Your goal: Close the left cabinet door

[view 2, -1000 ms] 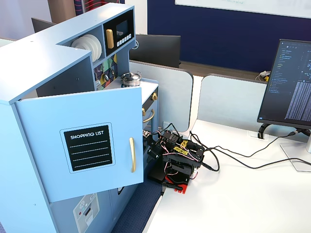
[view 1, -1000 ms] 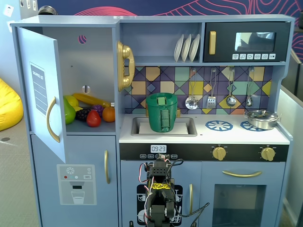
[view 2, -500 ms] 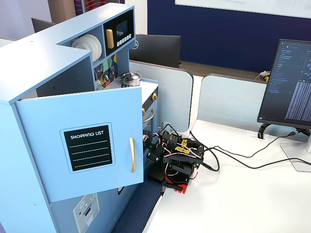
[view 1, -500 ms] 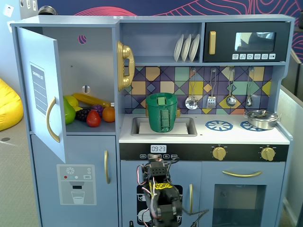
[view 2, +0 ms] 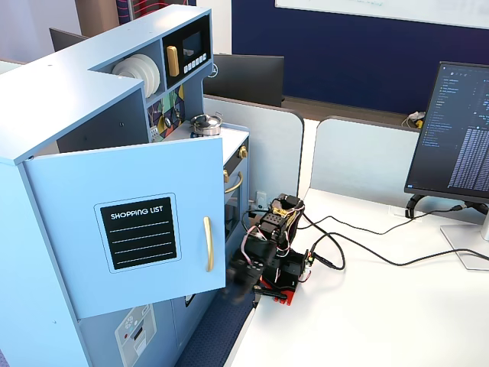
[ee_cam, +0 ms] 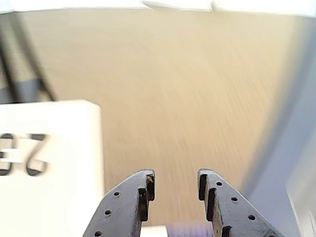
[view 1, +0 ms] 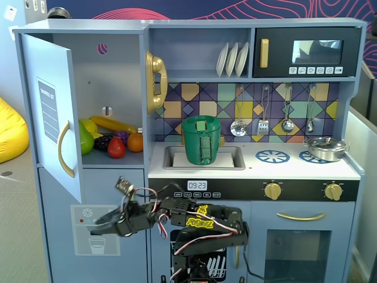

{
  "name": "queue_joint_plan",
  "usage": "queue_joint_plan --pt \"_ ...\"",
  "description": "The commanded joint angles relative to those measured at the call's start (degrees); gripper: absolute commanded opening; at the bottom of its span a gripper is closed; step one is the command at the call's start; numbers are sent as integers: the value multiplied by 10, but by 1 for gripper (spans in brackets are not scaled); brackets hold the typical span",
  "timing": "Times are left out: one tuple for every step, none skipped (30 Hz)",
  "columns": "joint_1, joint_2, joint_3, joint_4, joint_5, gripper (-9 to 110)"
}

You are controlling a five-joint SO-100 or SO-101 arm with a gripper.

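The left cabinet door (view 1: 52,112) (view 2: 130,233) stands wide open. The tool (view 1: 97,223) (ee_cam: 174,190), its fingers spread and holding nothing, hangs at the door's five o'clock in a fixed view.

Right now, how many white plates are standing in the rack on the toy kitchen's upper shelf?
3, upright side by side on the upper shelf left of the microwave: left plate, middle plate, right plate. More could be hidden behind them.

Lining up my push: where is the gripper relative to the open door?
In a fixed view, the gripper sits low, below the open light-blue door, before the dispenser graphic.
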Motion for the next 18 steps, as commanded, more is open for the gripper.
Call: queue_joint_plan --pt "-51 -23 -51 -47 -88 0" --pt "-55 -28 -55 -47 -109 0" --pt "-60 -35 -61 -47 -119 0" --pt "-63 -44 -68 -50 -124 0" --pt "-64 -55 -74 -54 -135 0" --pt "-67 -68 -79 -60 -155 0" --pt "-70 -83 -86 -69 -167 0" --pt "-72 -99 -95 -76 -181 0" --pt "-72 -114 -105 -79 -198 0" --pt "-72 -130 -120 -80 -209 0" --pt "-72 -148 -138 -80 -220 0" --pt "-72 -165 -156 -80 -232 0" --pt "-72 -183 -175 -79 -246 0" --pt "-72 -198 -192 -77 -259 0" --pt "-72 -209 -205 -74 -268 0" --pt "-74 -217 -215 -69 -280 0" --pt "-77 -226 -224 -70 -287 0" --pt "-77 -233 -230 -70 -289 0"
